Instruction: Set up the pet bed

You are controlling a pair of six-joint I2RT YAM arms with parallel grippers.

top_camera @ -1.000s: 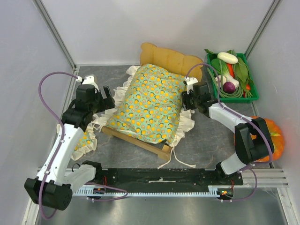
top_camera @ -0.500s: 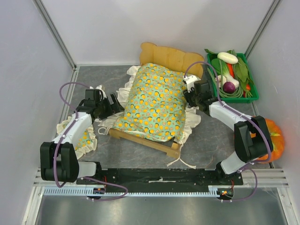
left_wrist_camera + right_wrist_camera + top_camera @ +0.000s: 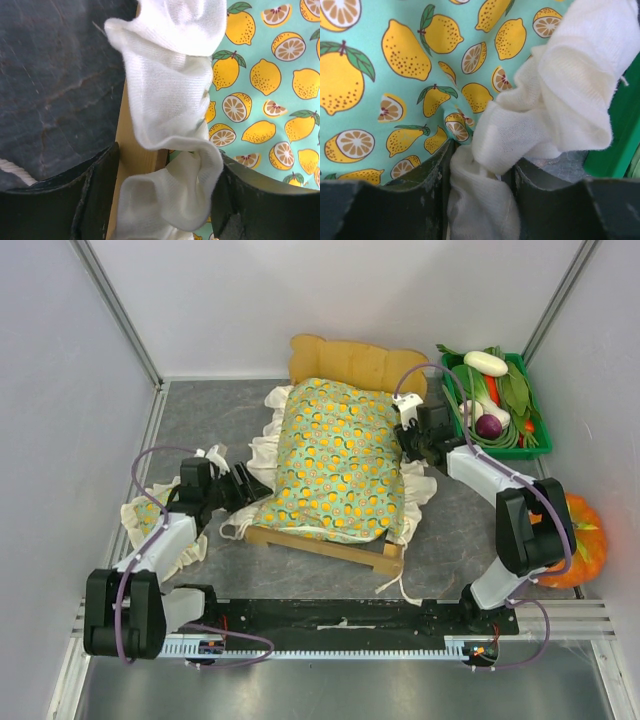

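The pet bed (image 3: pixel 355 360) stands mid-table, its arched headboard at the far end and its light-wood foot rail (image 3: pixel 330 545) toward me. A green lemon-print cushion (image 3: pixel 340 460) with a white frill lies on it. My left gripper (image 3: pixel 250 485) is at the bed's left side. In the left wrist view it (image 3: pixel 167 165) is open, its jaws straddling the wooden side rail (image 3: pixel 132 165) and the loose frill (image 3: pixel 170 200). My right gripper (image 3: pixel 408 445) is at the bed's right side near the headboard. Its fingers (image 3: pixel 435 190) pinch the cushion's frill (image 3: pixel 485 200).
A small matching pillow (image 3: pixel 143 512) lies under my left arm at the left. A green crate (image 3: pixel 500 452) of vegetables stands at the back right, and an orange pumpkin (image 3: pixel 583 540) sits by the right wall. White tie cords (image 3: pixel 398 578) trail off the bed's near right corner.
The bed and cushion turned, the foot end swinging right and the headboard shifting left. My left gripper came down to the left rail and narrowed. My right jaws tightened on the frill.
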